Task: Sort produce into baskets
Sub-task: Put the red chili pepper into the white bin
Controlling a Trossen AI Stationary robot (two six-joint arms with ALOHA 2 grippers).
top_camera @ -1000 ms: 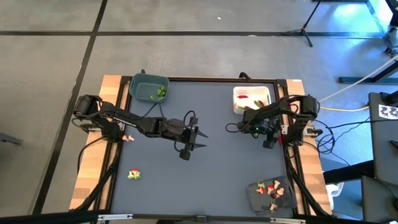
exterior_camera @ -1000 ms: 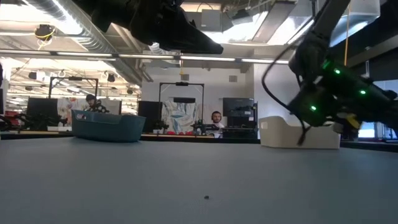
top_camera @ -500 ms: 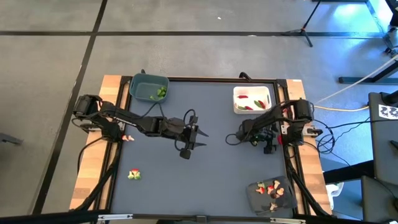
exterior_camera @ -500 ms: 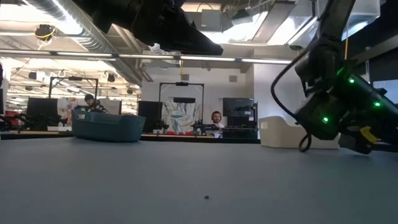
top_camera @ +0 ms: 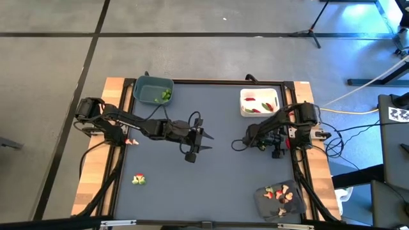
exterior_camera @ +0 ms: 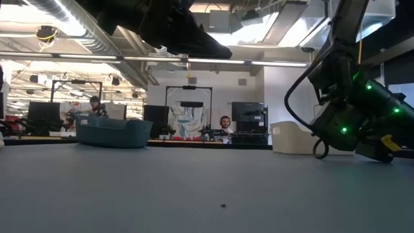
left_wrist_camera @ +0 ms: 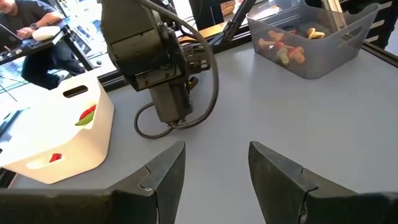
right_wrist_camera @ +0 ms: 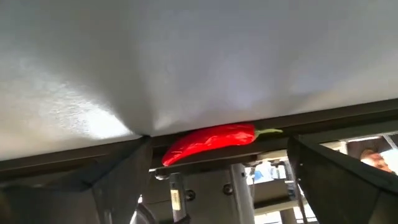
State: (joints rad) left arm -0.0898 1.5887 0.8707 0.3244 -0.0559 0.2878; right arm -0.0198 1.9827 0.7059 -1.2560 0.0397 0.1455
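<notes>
A red chili pepper (right_wrist_camera: 210, 142) lies on the table against the dark rail at the right edge. My right gripper (right_wrist_camera: 219, 144) hangs low beside that rail (top_camera: 282, 145), open, one finger on either side of the pepper without touching it. My left gripper (top_camera: 203, 137) hovers open above the middle of the table, with nothing between its fingers (left_wrist_camera: 214, 163). The blue-grey basket (top_camera: 153, 89) holds green produce. The white basket (top_camera: 259, 102) holds red pieces, and the dark grey tray (top_camera: 278, 199) holds red and tan pieces.
Loose produce lies near the left edge: a green and red cluster (top_camera: 138, 180) and a small red and pale piece (top_camera: 132, 142). A cable loops beside my right arm (left_wrist_camera: 163, 74). Beyond the table's far edge people sit at desks (exterior_camera: 224, 123).
My right gripper has gone down and toward the table's right edge, ending low by the rail. It has opened wider. My left arm has kept still.
</notes>
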